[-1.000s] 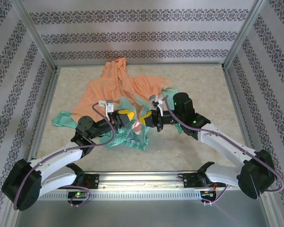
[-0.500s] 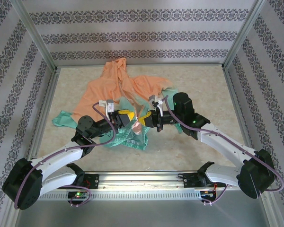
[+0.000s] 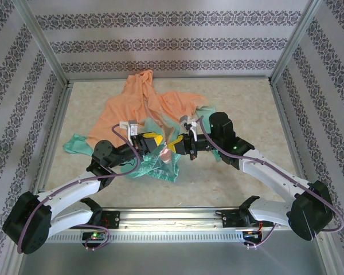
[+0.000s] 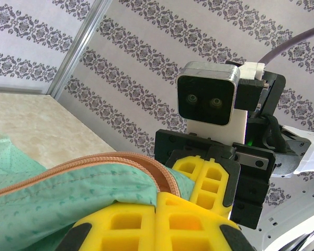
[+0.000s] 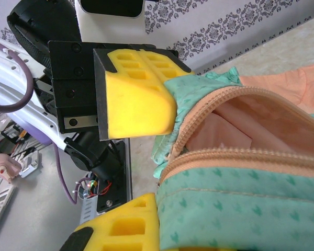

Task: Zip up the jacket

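The jacket [image 3: 143,106] lies crumpled on the table, orange at the back and mint green [image 3: 155,163] towards the front. Both grippers meet over its green hem. My left gripper [image 3: 160,144] is shut on the green fabric [image 4: 68,188] next to the orange zipper tape [image 4: 94,161]. My right gripper [image 3: 178,146] is shut on the facing green edge [image 5: 240,204], whose zipper teeth [image 5: 240,157] run just above my yellow finger [image 5: 120,225]. The two zipper edges curve apart, with pale pink lining [image 5: 235,125] between them. Each wrist view faces the other gripper [image 4: 209,175] [image 5: 138,99] at close range.
Patterned walls and metal frame posts [image 3: 43,48] enclose the table on three sides. A metal rail [image 3: 172,216] with the arm bases runs along the near edge. Bare beige tabletop [image 3: 246,106] lies to the right of the jacket, and one green cuff [image 3: 74,144] sticks out at the left.
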